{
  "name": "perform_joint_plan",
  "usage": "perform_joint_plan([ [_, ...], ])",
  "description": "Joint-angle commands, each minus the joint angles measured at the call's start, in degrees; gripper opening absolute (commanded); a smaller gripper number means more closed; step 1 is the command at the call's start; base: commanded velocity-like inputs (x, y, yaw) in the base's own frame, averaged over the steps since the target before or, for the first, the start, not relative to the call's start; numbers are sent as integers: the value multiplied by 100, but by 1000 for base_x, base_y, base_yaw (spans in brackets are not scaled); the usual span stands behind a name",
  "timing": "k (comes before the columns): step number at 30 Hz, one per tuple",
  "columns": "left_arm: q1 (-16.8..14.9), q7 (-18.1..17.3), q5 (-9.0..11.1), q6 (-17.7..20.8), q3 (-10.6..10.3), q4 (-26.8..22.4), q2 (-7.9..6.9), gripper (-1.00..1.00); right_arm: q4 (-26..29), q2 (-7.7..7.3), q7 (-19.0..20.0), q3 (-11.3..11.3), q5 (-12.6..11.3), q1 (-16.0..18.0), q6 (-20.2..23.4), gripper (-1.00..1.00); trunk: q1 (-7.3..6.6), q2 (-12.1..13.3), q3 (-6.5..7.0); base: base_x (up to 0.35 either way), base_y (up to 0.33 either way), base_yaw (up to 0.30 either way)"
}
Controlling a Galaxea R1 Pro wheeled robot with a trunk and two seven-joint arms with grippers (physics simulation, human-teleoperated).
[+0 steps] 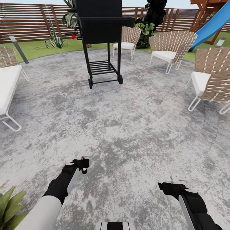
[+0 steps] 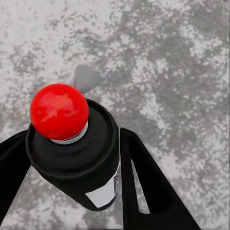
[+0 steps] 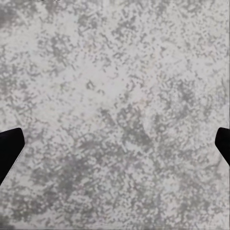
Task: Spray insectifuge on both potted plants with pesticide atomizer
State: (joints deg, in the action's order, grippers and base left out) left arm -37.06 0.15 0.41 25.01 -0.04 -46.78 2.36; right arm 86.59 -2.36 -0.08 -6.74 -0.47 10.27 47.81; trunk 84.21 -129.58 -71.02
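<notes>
In the left wrist view, the pesticide atomizer [image 2: 76, 153] is a dark bottle with a white label and a round red top. My left gripper [image 2: 76, 179] is shut on its body, one black finger on each side. In the head view that gripper [image 1: 83, 164] hangs low over the garden's grey mottled patio [image 1: 127, 121], with the atomizer [image 1: 84, 170] poking out of it. My right gripper [image 1: 177, 179] hovers over the paving at the lower right, open and holding nothing [image 3: 115, 146]. Pointed green leaves of one potted plant [image 1: 9, 207] show at the lower left corner; its pot is hidden.
A black grill [image 1: 102, 38] on a stand rises ahead at the patio's middle back. Woven chairs [image 1: 171, 48] ring the right side and a white-cushioned lounger [image 1: 8, 86] sits at the left. Behind are grass, a slatted fence [image 1: 28, 19] and a blue slide [image 1: 214, 24].
</notes>
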Motion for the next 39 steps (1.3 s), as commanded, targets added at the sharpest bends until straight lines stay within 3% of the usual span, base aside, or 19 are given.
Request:
perform_joint_plan([
  [1,-3,2,3,30,1,-7,2,-100,7,-2,-1,-2,-6,1,27,100,-1,-2,-4,0,0,257],
  [33,-3,2,3,39,-19,-6,2,-100,7,-2,-1,-8,-5,1,27,100,-1,-2,40,0,0,260],
  [39,-3,2,3,39,-14,-13,2,-100,7,-9,-1,-11,-6,1,27,100,-1,-2,45,0,0,91],
])
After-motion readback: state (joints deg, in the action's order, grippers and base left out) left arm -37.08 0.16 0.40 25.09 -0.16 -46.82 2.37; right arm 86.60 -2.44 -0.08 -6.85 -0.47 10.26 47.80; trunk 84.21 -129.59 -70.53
